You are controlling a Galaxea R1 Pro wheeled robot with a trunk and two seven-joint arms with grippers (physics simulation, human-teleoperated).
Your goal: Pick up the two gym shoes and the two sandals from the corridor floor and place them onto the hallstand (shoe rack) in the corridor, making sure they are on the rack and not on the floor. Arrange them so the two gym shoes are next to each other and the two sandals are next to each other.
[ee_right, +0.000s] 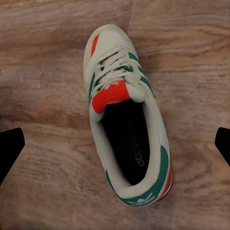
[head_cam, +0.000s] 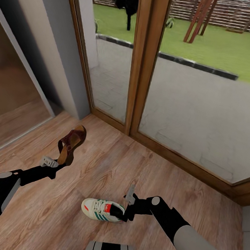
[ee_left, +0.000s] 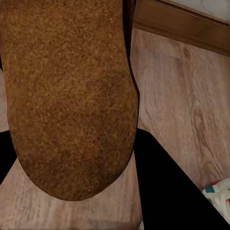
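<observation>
While left gripper [head_cam: 60,163] clamps brown sandal [head_cam: 71,144] by its heel end, sandal held up off corridor floor [head_cam: 96,168], toe pointing toward glass door [head_cam: 120,62], tan sole [ee_left: 72,96] facing left wrist camera. Right gripper [head_cam: 124,214] spread wide, fingertips [ee_right: 9,148] well apart either side of gym shoe [head_cam: 103,209]. Shoe upright on planks, red tongue showing, heel toward right gripper, nothing gripping it.

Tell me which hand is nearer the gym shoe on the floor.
Right. The right hand sits at the gym shoe heel; the left hand is farther off, holding a sandal.
</observation>
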